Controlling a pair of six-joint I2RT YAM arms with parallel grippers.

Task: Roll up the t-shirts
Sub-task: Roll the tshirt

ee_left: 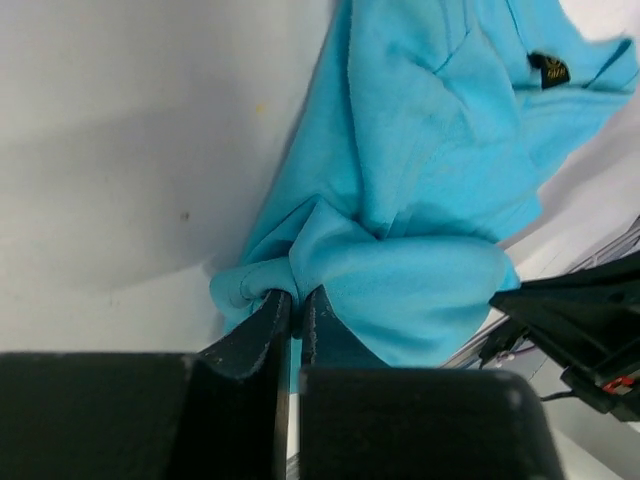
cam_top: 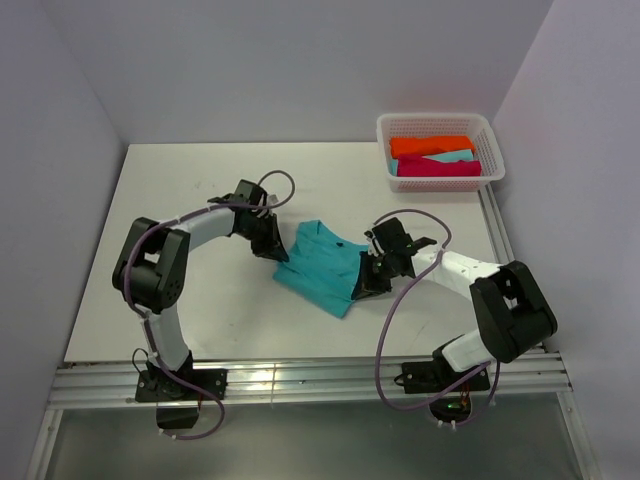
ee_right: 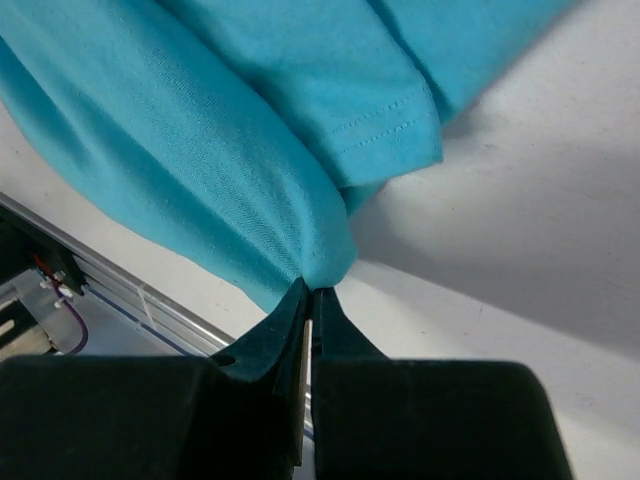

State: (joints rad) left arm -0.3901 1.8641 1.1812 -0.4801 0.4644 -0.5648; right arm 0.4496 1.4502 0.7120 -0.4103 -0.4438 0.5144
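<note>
A turquoise t-shirt (cam_top: 322,262) lies folded in the middle of the table, its collar end toward the back. My left gripper (cam_top: 279,250) is shut on the shirt's left edge, and the left wrist view shows bunched turquoise t-shirt (ee_left: 400,180) cloth pinched at the left gripper (ee_left: 296,296) tips. My right gripper (cam_top: 362,288) is shut on the shirt's right near edge. In the right wrist view a fold of the turquoise t-shirt (ee_right: 230,150) is clamped at the right gripper (ee_right: 311,290) tips. Orange, pale turquoise and magenta t-shirts (cam_top: 436,157) lie in the basket.
A white lattice basket (cam_top: 492,140) stands at the back right corner of the table. Grey walls close in the table on the left, back and right. An aluminium rail (cam_top: 300,380) runs along the near edge.
</note>
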